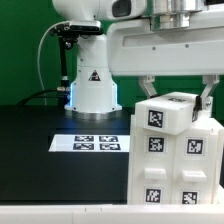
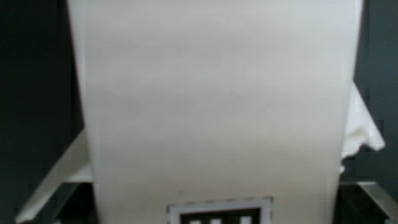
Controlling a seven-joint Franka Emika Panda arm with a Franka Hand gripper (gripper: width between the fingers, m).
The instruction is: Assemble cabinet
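Your cabinet (image 1: 172, 150) stands at the exterior view's right, a white boxy stack on the black table (image 1: 40, 130), close to the camera and carrying black-and-white square tags on the faces you can see. A smaller tilted white block forms its top, and below it a taller body shows four tags in two rows. In the wrist view the cabinet (image 2: 205, 100) fills nearly everything — one broad white panel with a tag at its edge.

The gripper (image 1: 176, 87) sits over the cabinet's top, one finger on each side of the upper block. The jaws stand wide around that block, and the pads are pressing on it, not merely bracketing it.

Behind, at the exterior view's left, the marker board (image 1: 98, 144) lies flat on the table, apart from the cabinet. Beyond it stands the white robot base (image 1: 92, 85) with its triangle sticker.
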